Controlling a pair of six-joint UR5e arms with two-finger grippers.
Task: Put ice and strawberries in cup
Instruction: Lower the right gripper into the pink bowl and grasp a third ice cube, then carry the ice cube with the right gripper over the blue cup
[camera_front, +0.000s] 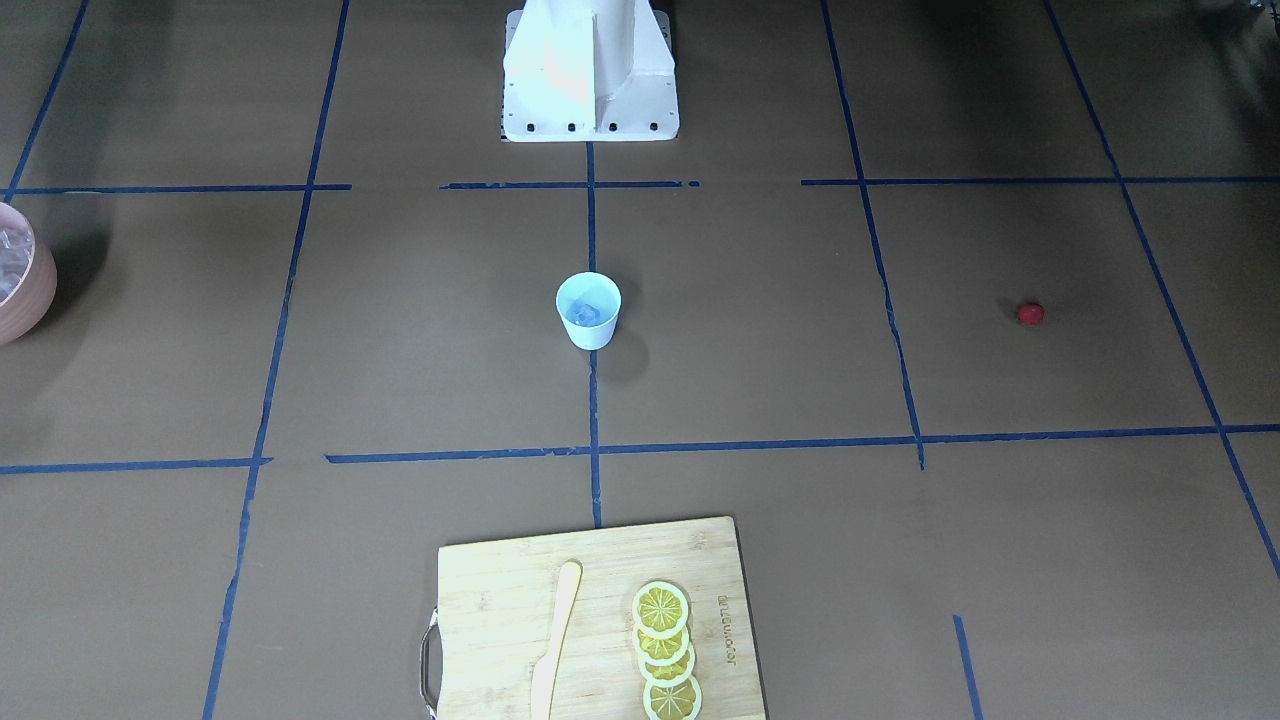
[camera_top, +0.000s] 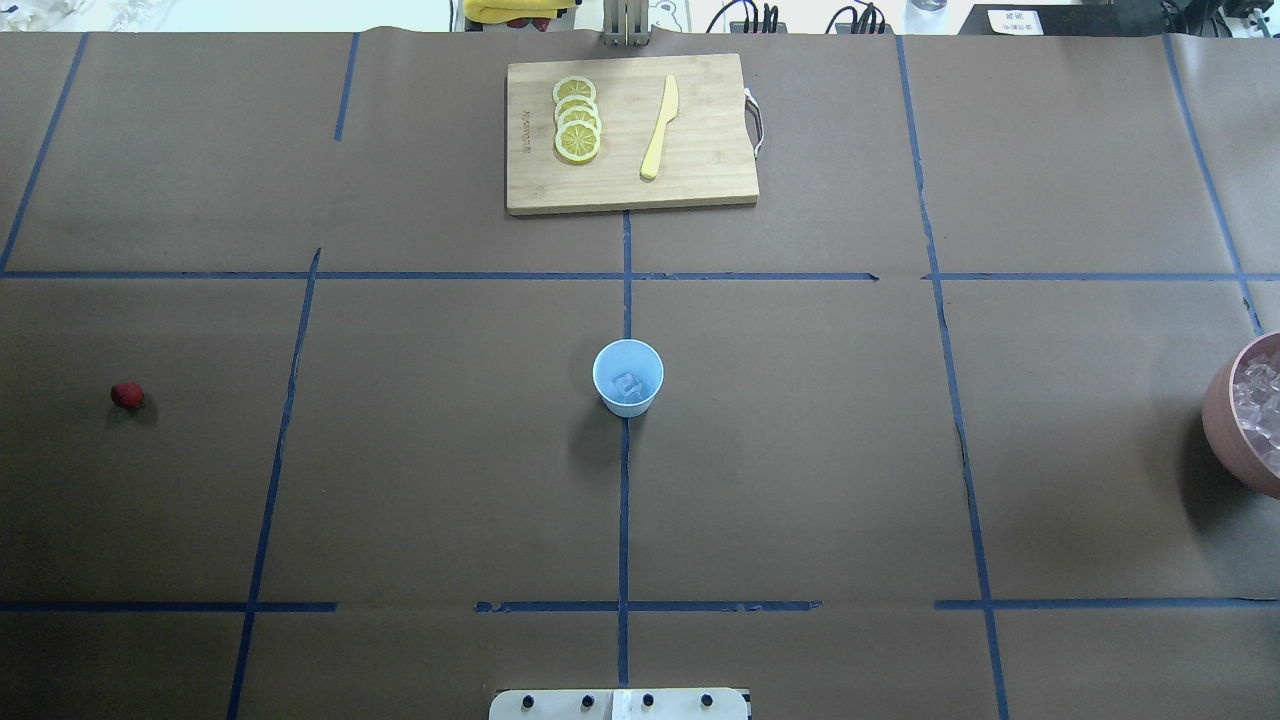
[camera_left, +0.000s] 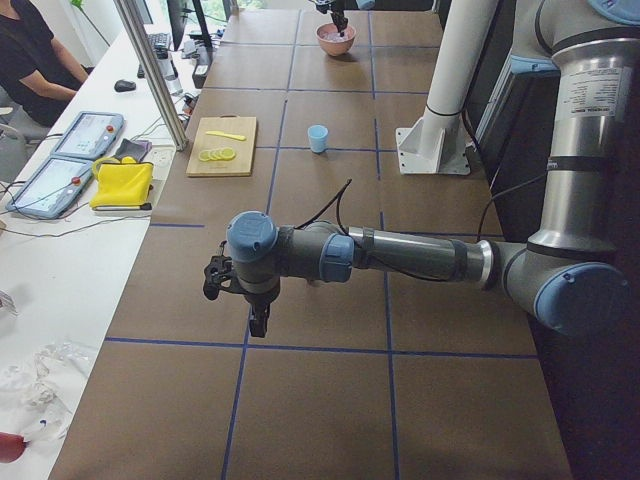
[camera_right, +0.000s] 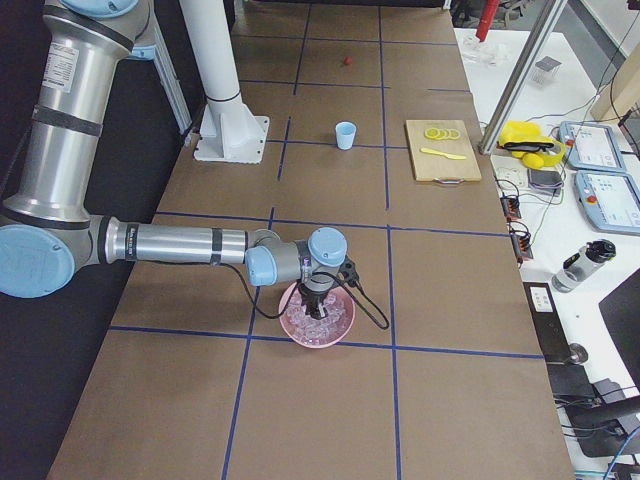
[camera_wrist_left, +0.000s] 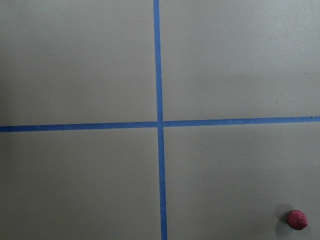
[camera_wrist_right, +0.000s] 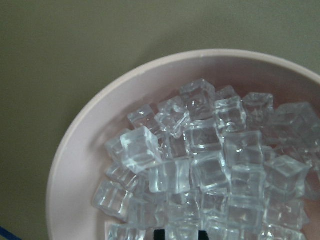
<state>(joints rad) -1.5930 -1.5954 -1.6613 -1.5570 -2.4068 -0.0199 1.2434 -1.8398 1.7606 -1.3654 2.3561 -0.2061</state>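
Observation:
The pale-blue cup (camera_top: 628, 400) stands at the table's middle, also in the front view (camera_front: 590, 333), with some ice inside. The red strawberry (camera_top: 127, 395) lies alone far on the robot's left and shows in the left wrist view (camera_wrist_left: 297, 220) at bottom right. The ice (camera_wrist_right: 200, 160) fills the pink bowl (camera_wrist_right: 80, 145) at the table's right edge (camera_top: 1222, 415). My right gripper (camera_right: 318, 306) reaches down into that ice. My left gripper (camera_left: 256, 322) hangs over bare table short of the strawberry. I cannot tell whether either is open or shut.
A wooden cutting board (camera_top: 700, 180) at the far middle carries lemon slices (camera_top: 577, 120) and a yellow knife (camera_top: 660, 125). Blue tape lines cross the brown table. The robot's white base (camera_front: 590, 70) stands at the near edge.

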